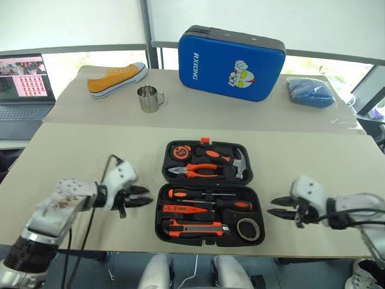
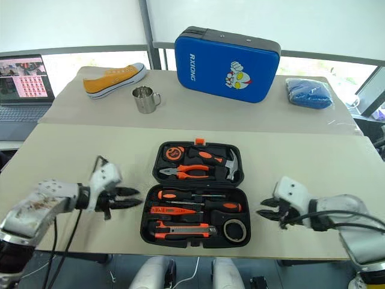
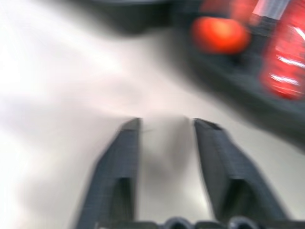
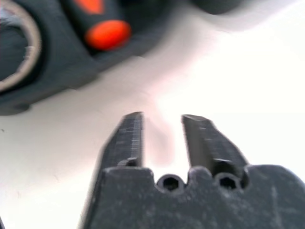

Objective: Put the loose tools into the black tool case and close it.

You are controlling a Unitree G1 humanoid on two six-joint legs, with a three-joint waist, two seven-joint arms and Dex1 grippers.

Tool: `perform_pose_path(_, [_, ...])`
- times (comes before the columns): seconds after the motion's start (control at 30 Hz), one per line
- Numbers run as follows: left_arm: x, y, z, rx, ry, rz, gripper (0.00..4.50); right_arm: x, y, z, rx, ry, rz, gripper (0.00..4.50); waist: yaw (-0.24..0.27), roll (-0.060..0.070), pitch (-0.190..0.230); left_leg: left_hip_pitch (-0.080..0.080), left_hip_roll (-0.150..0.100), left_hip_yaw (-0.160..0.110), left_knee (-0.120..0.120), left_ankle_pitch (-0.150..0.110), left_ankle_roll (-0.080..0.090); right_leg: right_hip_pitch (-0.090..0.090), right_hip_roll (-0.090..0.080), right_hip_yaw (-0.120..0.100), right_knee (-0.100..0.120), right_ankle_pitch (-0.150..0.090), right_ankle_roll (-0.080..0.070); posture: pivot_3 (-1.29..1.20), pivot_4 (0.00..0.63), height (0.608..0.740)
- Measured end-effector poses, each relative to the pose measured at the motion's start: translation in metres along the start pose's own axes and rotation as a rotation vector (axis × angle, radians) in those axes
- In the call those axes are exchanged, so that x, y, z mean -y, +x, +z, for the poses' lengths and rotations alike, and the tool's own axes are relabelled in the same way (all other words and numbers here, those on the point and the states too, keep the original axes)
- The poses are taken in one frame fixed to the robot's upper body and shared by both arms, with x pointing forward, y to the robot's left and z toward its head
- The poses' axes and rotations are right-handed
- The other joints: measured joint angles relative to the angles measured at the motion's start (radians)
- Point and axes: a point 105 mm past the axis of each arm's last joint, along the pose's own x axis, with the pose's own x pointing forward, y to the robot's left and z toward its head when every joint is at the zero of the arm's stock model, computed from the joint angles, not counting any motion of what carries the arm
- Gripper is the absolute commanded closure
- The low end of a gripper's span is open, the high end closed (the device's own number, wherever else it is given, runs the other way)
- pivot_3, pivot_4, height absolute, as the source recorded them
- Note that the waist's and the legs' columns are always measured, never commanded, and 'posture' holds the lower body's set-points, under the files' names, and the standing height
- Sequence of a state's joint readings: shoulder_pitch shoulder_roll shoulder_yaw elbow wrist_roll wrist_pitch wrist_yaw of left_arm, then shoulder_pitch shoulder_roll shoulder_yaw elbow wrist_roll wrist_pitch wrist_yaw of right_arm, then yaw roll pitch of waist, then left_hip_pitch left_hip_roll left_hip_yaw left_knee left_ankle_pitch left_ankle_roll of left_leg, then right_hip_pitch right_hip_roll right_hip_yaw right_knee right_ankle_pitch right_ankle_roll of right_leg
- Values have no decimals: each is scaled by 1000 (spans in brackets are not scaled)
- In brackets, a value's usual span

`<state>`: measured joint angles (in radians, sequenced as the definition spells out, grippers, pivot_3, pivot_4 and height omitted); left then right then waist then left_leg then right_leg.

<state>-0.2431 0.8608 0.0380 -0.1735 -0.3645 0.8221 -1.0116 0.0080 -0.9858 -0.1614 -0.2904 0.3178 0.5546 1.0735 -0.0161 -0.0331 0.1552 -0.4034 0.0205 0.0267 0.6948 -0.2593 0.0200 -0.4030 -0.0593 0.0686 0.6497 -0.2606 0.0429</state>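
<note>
The small black plastic tool case point(image 1: 207, 192) lies open between both grippers, left point(image 1: 144, 196) and right point(image 1: 277, 206), fingers apart, holding nothing.

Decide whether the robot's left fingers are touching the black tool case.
Apart. The left eye view shows bare table between the left fingers and the black tool case.

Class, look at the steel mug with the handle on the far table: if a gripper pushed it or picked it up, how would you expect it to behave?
The steel mug stands upright on a flat base, so a low push would probably slide it, not tip it. Its shiny metal wall looks rigid but may be slippery to pinch. Knocked over, it would likely roll until its handle stops it.
</note>
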Motion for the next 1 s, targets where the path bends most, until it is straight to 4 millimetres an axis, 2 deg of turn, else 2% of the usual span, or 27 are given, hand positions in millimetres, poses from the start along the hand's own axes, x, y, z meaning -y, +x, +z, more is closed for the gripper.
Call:
perform_pose_path(0.03, [-7,-3,8,26,-65,16,983,8,-3,8,32,35,-12,1332,-2,0,0,0,0,0,0,0,0,0,0,0,0,0,0,0,150,739])
perform_pose_path(0.13, [-15,-2,35,114,-222,8,983,27,-5,36,139,132,-29,1332,1,0,0,-1,-1,0,0,0,0,0,0,0,0,0,0,0,150,739])
perform_pose_path(0.23, [-8,8,53,151,-320,-53,983,39,0,55,213,230,-26,1332,2,0,0,-2,-2,-1,0,0,0,-1,-1,0,0,0,0,0,150,739])
perform_pose_path(0.37, [-1,26,63,160,-384,-100,983,40,23,64,228,338,21,1332,3,0,0,-5,-2,-1,0,0,0,-3,-2,0,0,0,0,0,150,739])
perform_pose_path(0.4, [3,33,65,148,-377,-112,983,37,34,66,219,356,44,1332,3,0,0,-5,-2,-1,-1,0,0,-4,-2,0,0,0,0,0,150,739])
perform_pose_path(0.57, [2,45,51,87,-397,-104,983,38,52,55,151,384,37,1332,3,0,0,-5,-3,-1,-1,0,-1,-4,-3,0,0,0,0,0,150,739])
perform_pose_path(0.6, [2,47,50,79,-399,-104,1207,37,54,54,137,377,41,1842,3,0,0,-5,-3,-1,-1,0,-1,-4,-3,0,0,0,0,0,150,739])
perform_pose_path(0.67, [1,50,48,73,-395,-100,1653,35,58,52,119,364,47,2347,3,0,0,-5,-3,-1,-1,0,-1,-4,-3,0,0,0,0,0,150,739])
perform_pose_path(0.87, [4,56,54,107,-362,-128,3982,37,63,48,112,372,43,4448,3,0,0,-3,-3,-1,-1,0,-1,-3,-3,0,0,0,0,0,150,739])
perform_pose_path(0.93, [3,55,55,113,-361,-125,4481,39,61,48,116,378,40,4500,2,1,0,-1,-3,-1,-1,0,-1,0,-3,0,0,0,0,0,150,739])
perform_pose_path(1.0, [3,56,56,117,-361,-124,4481,39,61,48,118,378,39,4500,4,1,-1,-1,-3,-1,-1,1,-1,0,-3,0,0,1,1,0,150,739])
